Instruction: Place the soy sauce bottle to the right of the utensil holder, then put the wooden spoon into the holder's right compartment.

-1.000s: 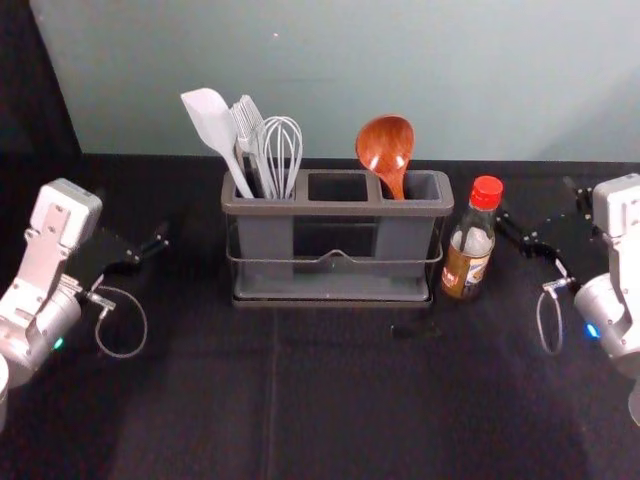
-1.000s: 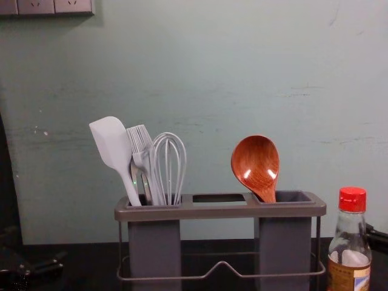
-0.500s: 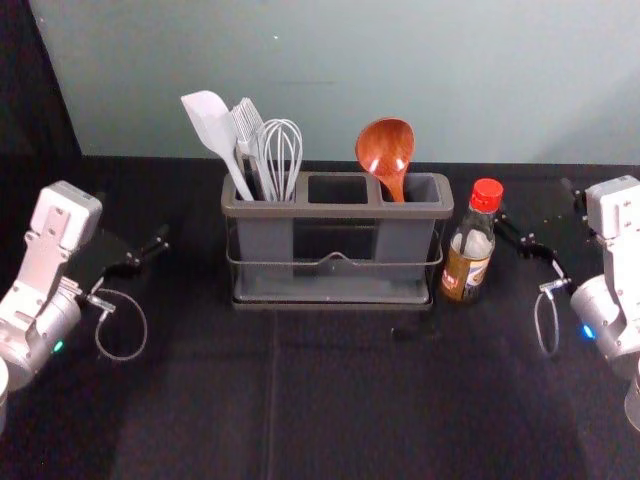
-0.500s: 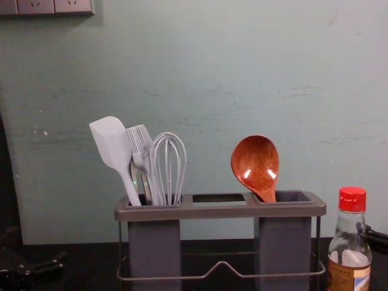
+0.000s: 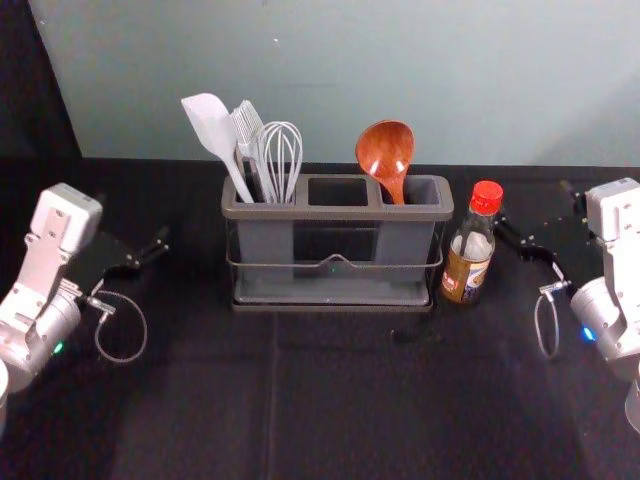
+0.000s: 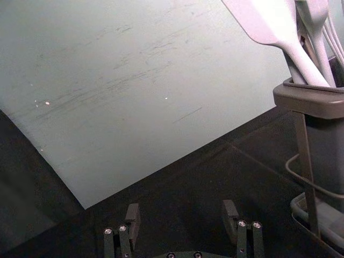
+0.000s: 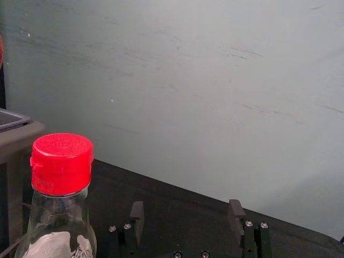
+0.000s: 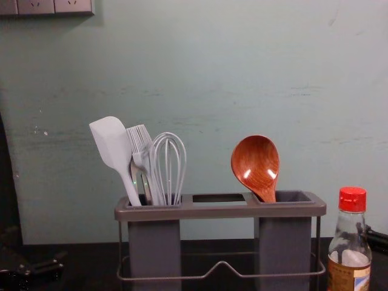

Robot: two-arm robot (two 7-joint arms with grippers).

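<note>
In the head view the soy sauce bottle [image 5: 467, 272] stands upright just right of the utensil holder [image 5: 335, 212], a narrow gap between them. The wooden spoon [image 5: 385, 150] leans bowl-up, its handle in the holder's right compartment; the chest view repeats this spoon [image 8: 256, 165] and bottle [image 8: 350, 276]. My right gripper [image 5: 540, 208] is to the bottle's right; in its wrist view the gripper [image 7: 186, 208] is open and empty, the red cap [image 7: 62, 164] off to one side. My left gripper [image 5: 134, 220] is left of the holder; in its wrist view the gripper [image 6: 181, 210] is open and empty.
A white spatula [image 5: 210, 125], a brush and a whisk [image 5: 281, 160] stand in the holder's left compartment. Behind everything rises a pale wall [image 5: 340, 70]. Dark cloth [image 5: 330, 400] covers the table in front of the holder.
Over the last second my right arm has drawn very slightly leftward in the head view. Bottle, spoon, holder and left arm stay as they were.
</note>
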